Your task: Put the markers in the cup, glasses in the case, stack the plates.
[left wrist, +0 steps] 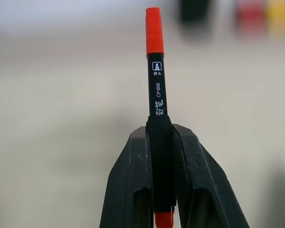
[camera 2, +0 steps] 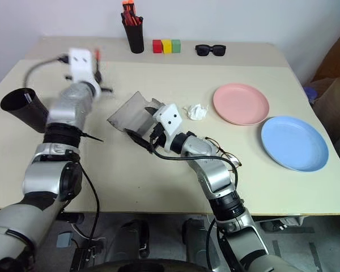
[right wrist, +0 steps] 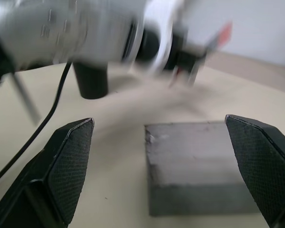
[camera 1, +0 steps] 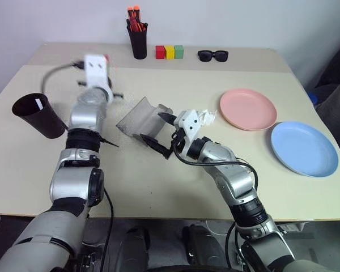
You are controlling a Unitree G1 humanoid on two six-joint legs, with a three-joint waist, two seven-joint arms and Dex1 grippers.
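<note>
Ribbed black fingers of your left tool (left wrist: 162,190) clamp a slim red-capped black marker (left wrist: 156,80). Your right tool (right wrist: 164,171) gapes wide, the oblong grey felt case (right wrist: 199,166) lying between its pads, bare table (camera 1: 158,181) around.

The surface (camera 1: 158,187) is overlooked from the head by both eye views; close wrist views are aimed at a marker (left wrist: 156,90) and the case (right wrist: 194,161).
</note>
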